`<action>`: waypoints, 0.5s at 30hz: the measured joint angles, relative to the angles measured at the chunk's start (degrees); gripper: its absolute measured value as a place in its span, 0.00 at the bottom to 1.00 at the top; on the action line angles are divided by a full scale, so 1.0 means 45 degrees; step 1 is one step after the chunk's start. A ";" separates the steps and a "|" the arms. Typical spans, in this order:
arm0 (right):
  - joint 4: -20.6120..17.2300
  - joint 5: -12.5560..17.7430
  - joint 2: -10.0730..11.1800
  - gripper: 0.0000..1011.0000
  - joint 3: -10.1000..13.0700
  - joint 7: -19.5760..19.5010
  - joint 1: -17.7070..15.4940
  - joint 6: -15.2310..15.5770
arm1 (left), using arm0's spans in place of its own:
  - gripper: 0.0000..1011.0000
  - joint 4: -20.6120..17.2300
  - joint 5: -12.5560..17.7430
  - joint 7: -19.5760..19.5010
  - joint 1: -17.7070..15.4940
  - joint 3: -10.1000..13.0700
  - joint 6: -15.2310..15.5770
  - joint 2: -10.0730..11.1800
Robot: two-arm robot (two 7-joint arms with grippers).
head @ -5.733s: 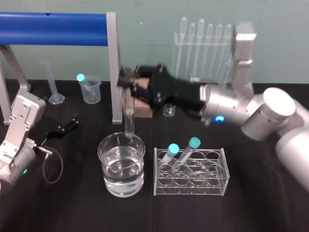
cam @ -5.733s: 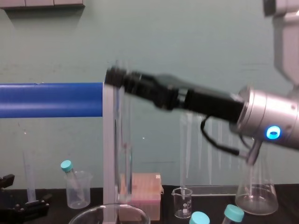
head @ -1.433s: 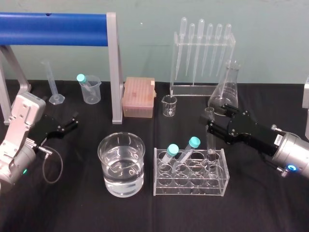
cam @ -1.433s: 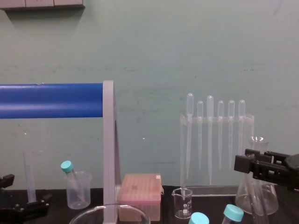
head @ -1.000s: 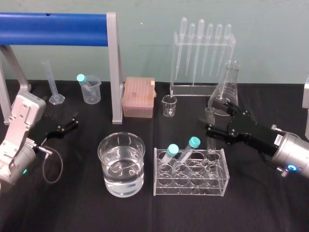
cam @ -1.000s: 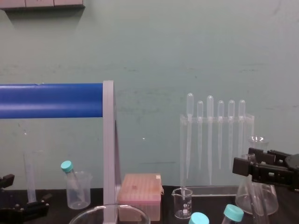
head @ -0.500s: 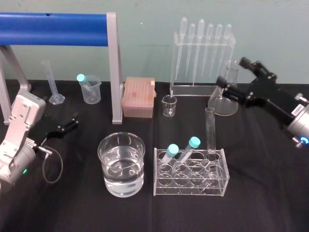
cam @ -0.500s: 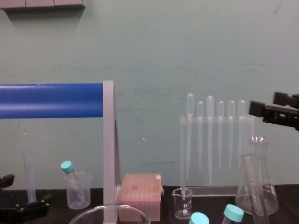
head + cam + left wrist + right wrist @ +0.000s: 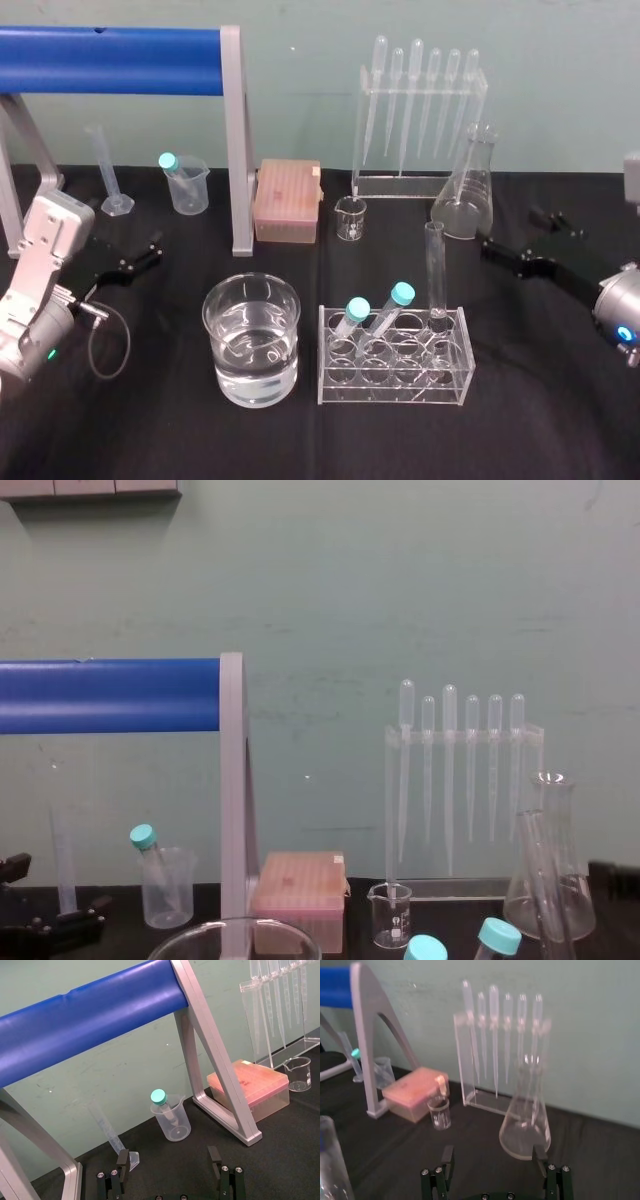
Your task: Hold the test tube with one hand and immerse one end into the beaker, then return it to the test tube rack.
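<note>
Head view: I see the test tube [image 9: 435,268] upright in the test tube rack [image 9: 395,385], back-right hole, long axis vertical. The beaker [image 9: 252,283] is at the rack's 9 o'clock. Right gripper [image 9: 512,232] is spread and empty, with the tube at its 8 o'clock, apart; this arm is nearer. Left gripper [image 9: 135,258] is parked far off at 9 o'clock.
Left wrist: fingers [image 9: 122,1157] spread, nothing held.
Right wrist: fingers [image 9: 447,1154] gaping, empty.
Chest: the tube [image 9: 545,890] is at the lower right. I'd call the return done.

A flask [image 9: 466,195] stands near behind the test tube [image 9: 436,270].
</note>
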 joint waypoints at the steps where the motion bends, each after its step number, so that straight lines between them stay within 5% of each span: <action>1: 0.0210 0.0031 -0.0106 0.99 -0.0002 0.0084 -0.0005 0.0048 | 0.99 0.0000 0.0000 0.0000 0.0000 0.0000 0.0001 0.0000; 15: 0.0692 0.0059 -0.0357 0.99 -0.0018 0.0449 0.0071 0.0037 | 0.99 0.0000 0.0000 0.0000 0.0000 0.0000 0.0000 0.0000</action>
